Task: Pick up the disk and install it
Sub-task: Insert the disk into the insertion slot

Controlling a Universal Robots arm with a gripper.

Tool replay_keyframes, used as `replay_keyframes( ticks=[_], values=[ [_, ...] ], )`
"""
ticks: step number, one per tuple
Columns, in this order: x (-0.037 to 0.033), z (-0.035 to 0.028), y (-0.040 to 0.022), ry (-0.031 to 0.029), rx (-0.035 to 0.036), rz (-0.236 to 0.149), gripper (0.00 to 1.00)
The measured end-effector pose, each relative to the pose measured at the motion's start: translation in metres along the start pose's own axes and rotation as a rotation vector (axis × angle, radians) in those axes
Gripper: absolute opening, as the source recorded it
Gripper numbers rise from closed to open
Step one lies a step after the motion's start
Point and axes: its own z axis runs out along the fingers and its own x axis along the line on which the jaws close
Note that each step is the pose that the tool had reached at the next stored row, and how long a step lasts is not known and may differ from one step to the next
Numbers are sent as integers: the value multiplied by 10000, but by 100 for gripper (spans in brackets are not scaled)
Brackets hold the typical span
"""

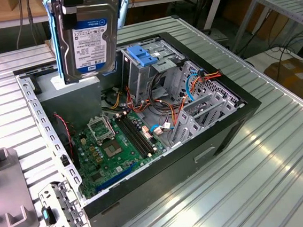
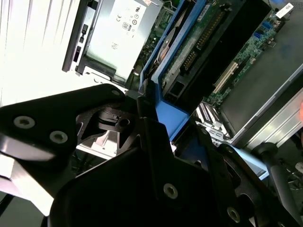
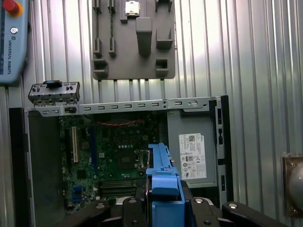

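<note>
Right now my claw (image 3: pixel 163 207) is pressed together on the disk (image 1: pixel 88 42), its black, bolted metal pinching the glossy blue plastic frame that runs round the drive's edges. In the exterior view the disk hangs upright above the open computer case (image 1: pixel 213 140), over the corner where the power supply (image 1: pixel 80 93) sits. It is a flat rectangular slab of silver-grey metal with a blue-and-white label. In the second wrist view its other face shows a green circuit board and a dark row of connector pins. The case is a black sheet-metal box lying on its side on a ribbed aluminium table (image 1: pixel 286 175). Inside it lies a green motherboard (image 1: pixel 111 144), studded with black slots and a square socket. The power supply is a plain grey box with a white sticker. Beside it stands a cage of perforated grey steel, topped by a ribbed light-blue latch (image 1: pixel 143 55) and threaded with orange, red and blue wires (image 1: pixel 156 105). On the table at the exterior view's left, apart from the case, rests a matte grey plate (image 1: pixel 4 197) with blocky raised pegs. Just beside the case lies a small punched metal bracket (image 1: pixel 59 211) — thin and shiny, with a teal tab.
</note>
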Motion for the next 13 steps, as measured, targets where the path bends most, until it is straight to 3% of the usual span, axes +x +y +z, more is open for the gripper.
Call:
replay_keyframes(
  ticks=[3,5,9,13],
  values=[
    [26,0,-3,-6,91,-1,37],
    [57,1,-5,-7,96,0,37],
    [199,4,-14,-6,97,0,37],
    [279,7,-19,-7,97,0,37]
  ],
)
